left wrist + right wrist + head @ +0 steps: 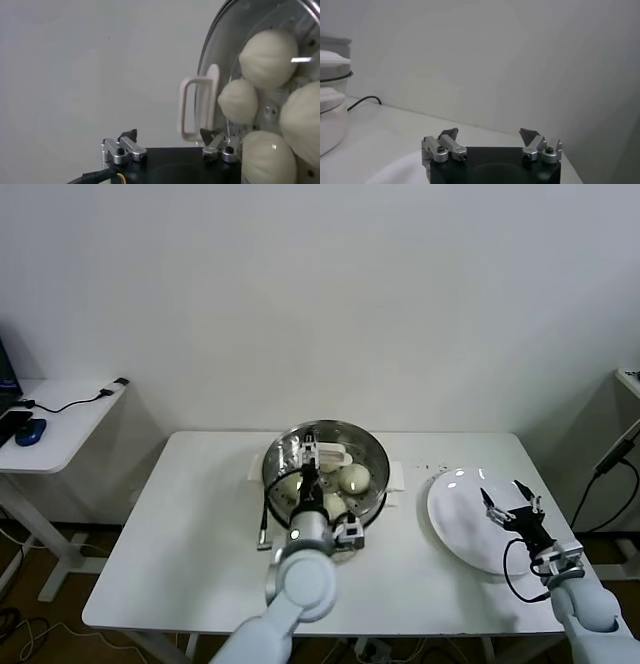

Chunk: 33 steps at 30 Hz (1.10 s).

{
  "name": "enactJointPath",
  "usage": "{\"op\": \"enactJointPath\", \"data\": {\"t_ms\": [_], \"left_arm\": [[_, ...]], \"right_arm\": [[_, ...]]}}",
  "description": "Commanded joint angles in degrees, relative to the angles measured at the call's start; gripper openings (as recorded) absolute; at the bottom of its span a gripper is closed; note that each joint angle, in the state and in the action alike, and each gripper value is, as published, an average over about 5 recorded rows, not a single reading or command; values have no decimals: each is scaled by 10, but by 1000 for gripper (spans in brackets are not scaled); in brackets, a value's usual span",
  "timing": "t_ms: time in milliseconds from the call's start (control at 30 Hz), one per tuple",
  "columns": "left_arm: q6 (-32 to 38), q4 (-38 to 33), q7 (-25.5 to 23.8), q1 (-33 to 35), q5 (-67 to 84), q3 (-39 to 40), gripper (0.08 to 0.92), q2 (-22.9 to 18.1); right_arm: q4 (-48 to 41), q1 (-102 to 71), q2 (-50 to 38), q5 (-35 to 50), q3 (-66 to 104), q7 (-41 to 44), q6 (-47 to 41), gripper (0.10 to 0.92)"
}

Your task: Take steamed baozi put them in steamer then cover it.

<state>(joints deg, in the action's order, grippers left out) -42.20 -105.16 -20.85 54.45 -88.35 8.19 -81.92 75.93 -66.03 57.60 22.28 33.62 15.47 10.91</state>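
The left gripper [318, 459] hangs over the middle of the steamer [372, 452], its jaws spread wide and gripping nothing; in the left wrist view its fingertips [129, 135] stand on either side of the white bar handle [198, 107] without touching it. That handle belongs to the cover [285, 450], a clear glass lid with a metal rim that sits on the steamer at the far centre of the white table [190, 534]. Through the glass the steamed baozi [354, 478] lie inside the basket, four pale domes close together in the left wrist view, one of them [269, 58] against the steel wall. The right gripper [511, 507] hovers above the white plate [452, 504] on the right side of the table, jaws likewise wide apart and empty. On the far left a second small table [60, 424] carries a cable and a blue object [30, 431]. No brand, label or writing can be read on any surface.
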Motion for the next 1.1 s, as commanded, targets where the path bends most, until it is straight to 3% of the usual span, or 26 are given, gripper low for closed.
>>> {"op": "enactJointPath", "data": {"t_ms": [33, 267, 500, 633, 800, 1100], "left_arm": [[-26, -139, 46, 74, 89, -20, 816, 67], [85, -200, 164, 157, 245, -132, 823, 97], [255, -221, 254, 265, 612, -342, 823, 78], [348, -198, 261, 329, 782, -444, 823, 39], [473, -138, 241, 382, 847, -518, 823, -23], [514, -101, 246, 418, 920, -522, 823, -26]], "right_arm": [[-1, 1, 1, -8, 5, -3, -8, 823], [23, -7, 0, -18, 14, 1, -39, 823], [65, -28, 12, -4, 26, -3, -54, 823], [86, -43, 26, -17, 29, -6, -52, 823], [102, -52, 48, -37, 35, -8, -50, 823], [147, -81, 55, -32, 40, -4, -69, 823]]}}
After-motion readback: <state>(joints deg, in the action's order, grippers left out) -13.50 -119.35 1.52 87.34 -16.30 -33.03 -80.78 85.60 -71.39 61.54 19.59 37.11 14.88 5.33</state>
